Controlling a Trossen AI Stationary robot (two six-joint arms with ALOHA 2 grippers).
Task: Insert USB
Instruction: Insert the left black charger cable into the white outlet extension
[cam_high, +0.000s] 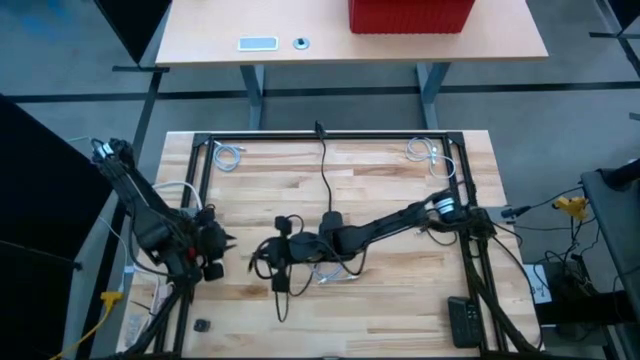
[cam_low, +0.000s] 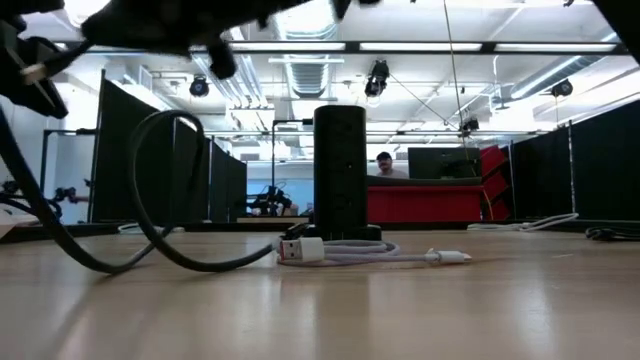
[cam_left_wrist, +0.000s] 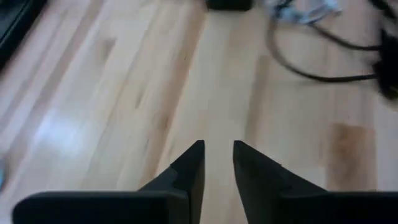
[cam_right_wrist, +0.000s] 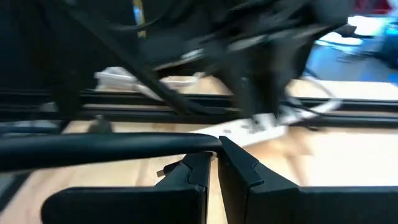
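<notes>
A black power tower (cam_low: 340, 168) stands upright mid-table, also seen in the high view (cam_high: 330, 218). In front of it a white USB cable (cam_low: 360, 252) lies slack on the wood, its plug (cam_low: 292, 250) pointing toward the table's left. My right gripper (cam_high: 292, 243) reaches across the middle of the table, left of the tower, shut on a black cable (cam_high: 265, 258). My left gripper (cam_high: 228, 240) hovers over the left of the table with a narrow gap between its fingers (cam_left_wrist: 219, 163) and only bare wood beneath. My right gripper pinches the black cable (cam_right_wrist: 186, 144) between its two fingertips (cam_right_wrist: 236, 158), which come in nearly level from the table's right. The cable runs off sideways from the tips. Below the arm, a slack loop of black cable (cam_low: 150, 250) rests on the table.
A black frame rail (cam_high: 320, 137) rings the work area. White cables lie coiled at the far corners (cam_high: 228, 155) (cam_high: 425, 150). A black remote-like box (cam_high: 462, 320) sits at the near right and a small dark piece (cam_high: 201, 325) at the near left. A person (cam_low: 384, 163) sits beyond the table.
</notes>
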